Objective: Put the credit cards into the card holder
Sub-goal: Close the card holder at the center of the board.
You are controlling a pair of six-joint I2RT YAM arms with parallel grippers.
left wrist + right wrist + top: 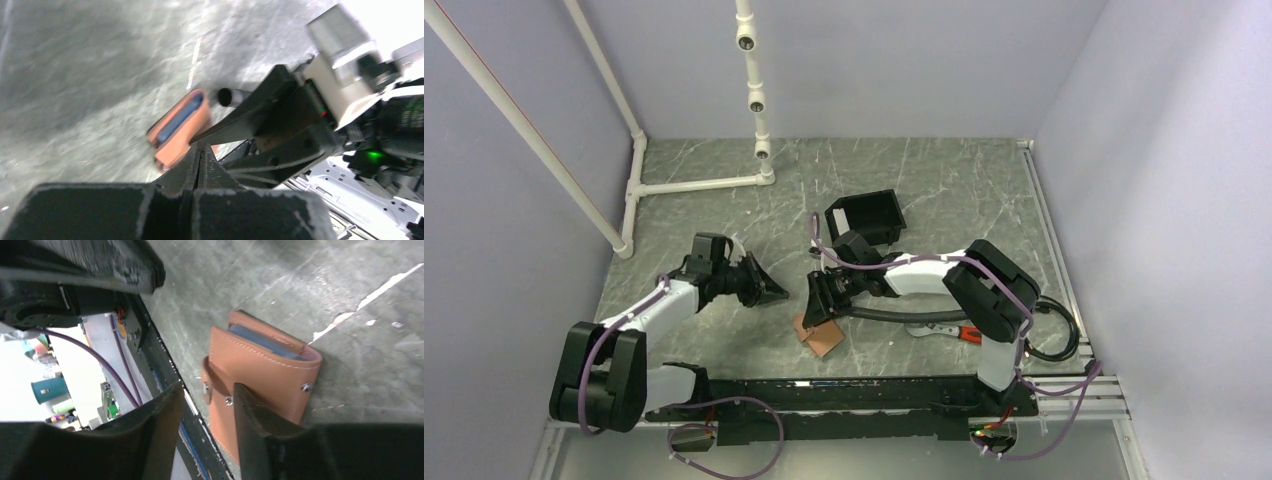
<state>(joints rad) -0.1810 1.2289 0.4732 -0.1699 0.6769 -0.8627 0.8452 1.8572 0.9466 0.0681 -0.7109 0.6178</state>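
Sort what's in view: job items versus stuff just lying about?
Job:
- card holder
- credit cards, blue edges showing inside it

Lying about:
- black box
- white pipe frame
- small orange item, too small to identify

No text, number or sign is showing clearly enough to read in any view. Faint pale marks are sitting on a black arm housing [407, 117] at the right of the left wrist view, too blurred to make out. The card holder [260, 385] is showing plain leather, with no legible stamp.
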